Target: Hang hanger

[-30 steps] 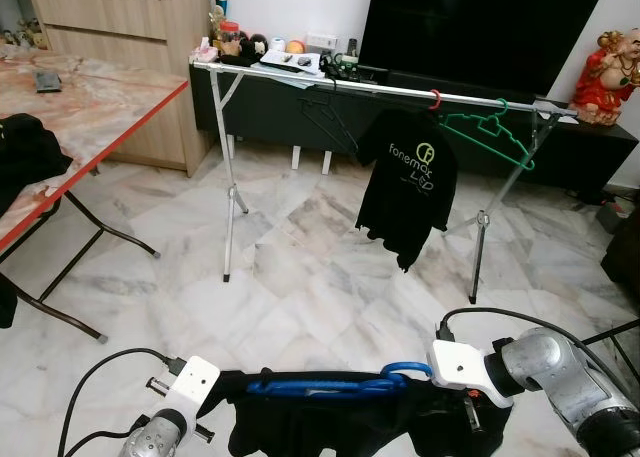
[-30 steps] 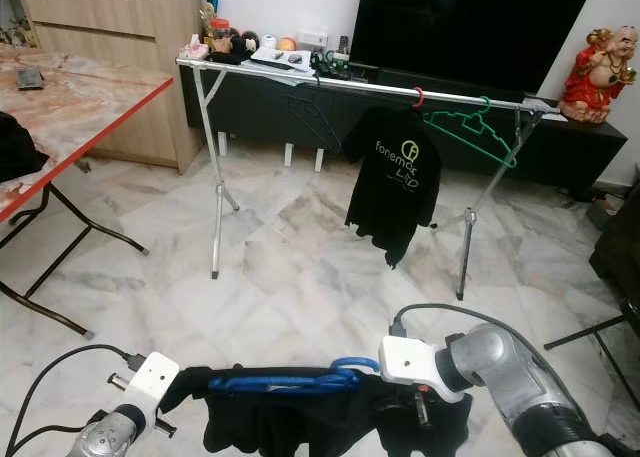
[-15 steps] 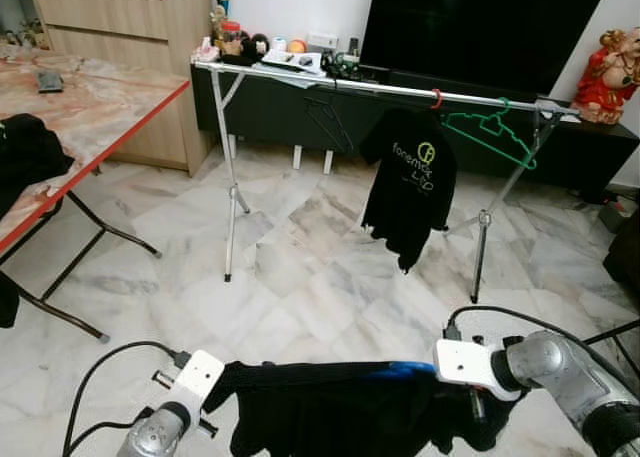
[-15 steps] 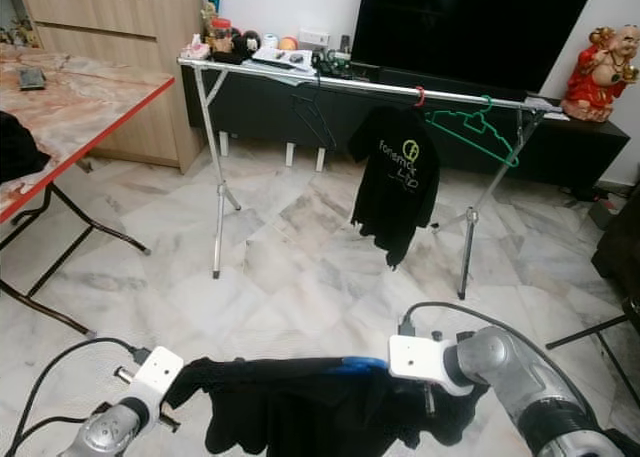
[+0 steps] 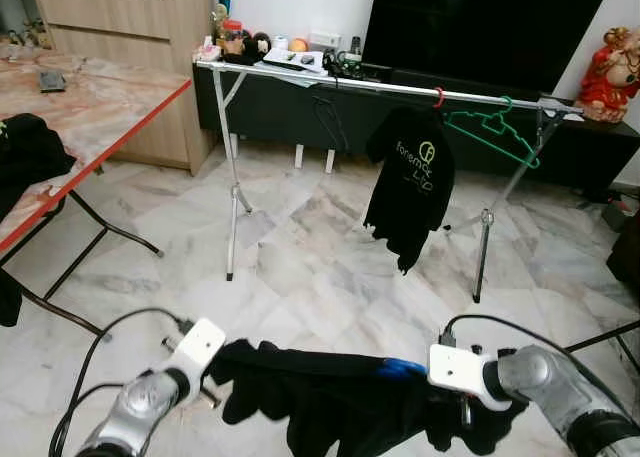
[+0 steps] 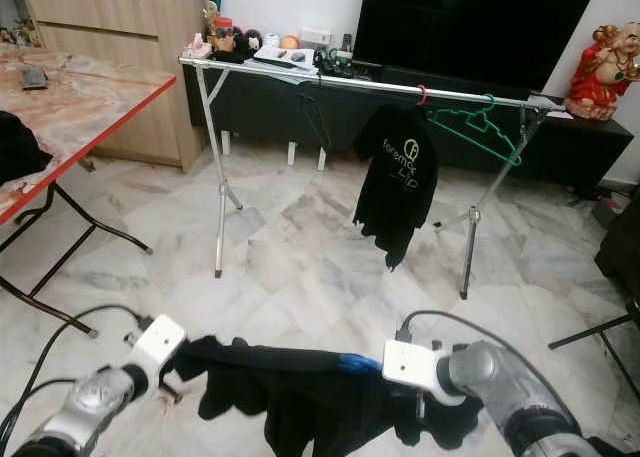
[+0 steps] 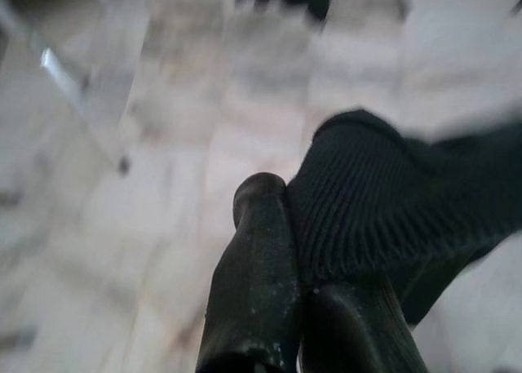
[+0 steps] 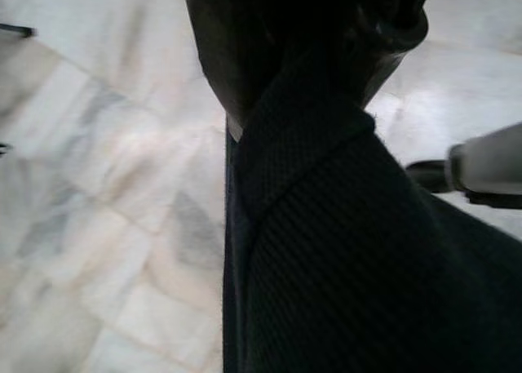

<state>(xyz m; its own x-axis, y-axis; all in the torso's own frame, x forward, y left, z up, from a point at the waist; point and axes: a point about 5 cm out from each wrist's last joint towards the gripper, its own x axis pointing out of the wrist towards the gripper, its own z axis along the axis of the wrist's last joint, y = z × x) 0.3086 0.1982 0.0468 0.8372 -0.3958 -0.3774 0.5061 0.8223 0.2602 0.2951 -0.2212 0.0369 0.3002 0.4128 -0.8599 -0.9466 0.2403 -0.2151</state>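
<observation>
Table [image 5: 95,112], red-edged with a marble top, sits at the upper left and carries a small dark device [image 5: 50,80]; a dark cloth [image 5: 25,157] hangs over its near edge. Rack [image 5: 340,80] spans the upper centre; its rail holds, left to right, a bare dark hanger [image 5: 330,117], a black printed shirt [image 5: 412,182] on a red hook, and a bare green hanger [image 5: 495,137]. Behind the rack, a low cabinet [image 5: 290,52] carries small items too small to identify. A red figurine [image 5: 612,67] stands at the upper right. Compared with the frame one second earlier, the blue hanger [image 5: 400,368] sits higher in the frame and is now almost fully covered by the black garment [image 5: 330,402], with only a short blue section showing near the right end; the left end of the garment has risen, so the load now tilts. Left gripper [image 7: 298,250], lower left, has its fingers [image 7: 253,291] together, clamped on a ribbed fold of the garment. Right gripper [image 5: 462,414], lower right, meets the garment at the hanger's right end; in the right wrist view cloth covers its fingers, so their state cannot be determined. The blue hanger is held between both grippers at lower centre, well apart from the rack.
</observation>
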